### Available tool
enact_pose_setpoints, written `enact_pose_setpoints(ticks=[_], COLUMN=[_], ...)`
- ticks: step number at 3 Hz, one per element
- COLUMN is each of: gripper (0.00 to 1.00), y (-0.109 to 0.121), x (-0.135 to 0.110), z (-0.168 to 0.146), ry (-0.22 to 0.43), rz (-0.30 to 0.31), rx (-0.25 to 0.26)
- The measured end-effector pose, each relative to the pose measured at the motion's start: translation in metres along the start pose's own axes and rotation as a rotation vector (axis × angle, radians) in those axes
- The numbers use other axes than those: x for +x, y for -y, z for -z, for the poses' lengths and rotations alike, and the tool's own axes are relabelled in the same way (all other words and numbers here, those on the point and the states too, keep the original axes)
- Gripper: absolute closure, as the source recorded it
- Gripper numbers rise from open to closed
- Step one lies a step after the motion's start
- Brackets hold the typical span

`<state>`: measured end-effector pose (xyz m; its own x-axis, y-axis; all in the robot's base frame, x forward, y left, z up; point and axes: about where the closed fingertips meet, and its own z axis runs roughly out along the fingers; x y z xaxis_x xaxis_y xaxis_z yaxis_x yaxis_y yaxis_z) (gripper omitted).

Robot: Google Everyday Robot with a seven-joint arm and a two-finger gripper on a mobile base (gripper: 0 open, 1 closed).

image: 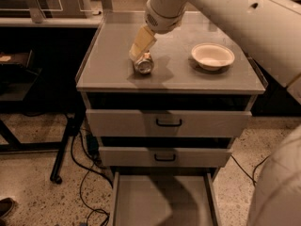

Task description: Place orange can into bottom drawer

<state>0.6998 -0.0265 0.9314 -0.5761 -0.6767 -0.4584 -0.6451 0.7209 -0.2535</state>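
Observation:
The orange can (143,63) lies on its side on the grey cabinet top (108,65), left of centre, its shiny silver end facing me. My gripper (140,48) reaches down from the white arm and sits right over the can's upper part, its cream fingers (143,41) covering the can's far side. The bottom drawer (162,201) is pulled out at the frame's lower edge, its flat grey floor bare.
A cream round bowl (212,56) stands on the cabinet top to the right of the can. The two upper drawers (168,123) with dark handles are shut. Cables (84,173) and a black stand leg lie on the floor to the left.

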Motion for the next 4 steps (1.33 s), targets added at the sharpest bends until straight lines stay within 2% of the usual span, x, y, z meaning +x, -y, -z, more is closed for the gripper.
enact_pose_setpoints(ticks=[1, 2, 3, 4], gripper=[0.0, 0.0, 0.0, 0.0], y=[0.001, -0.026, -0.055, -0.068], x=[-0.002, -0.005, -0.016, -0.03], z=[0.001, -0.016, -0.045, -0.062], ry=[0.005, -0.006, -0.049, -0.077], rz=[-0.003, -0.012, -0.01, -0.011], rx=[-0.001, -0.083, -0.194, -0.268])
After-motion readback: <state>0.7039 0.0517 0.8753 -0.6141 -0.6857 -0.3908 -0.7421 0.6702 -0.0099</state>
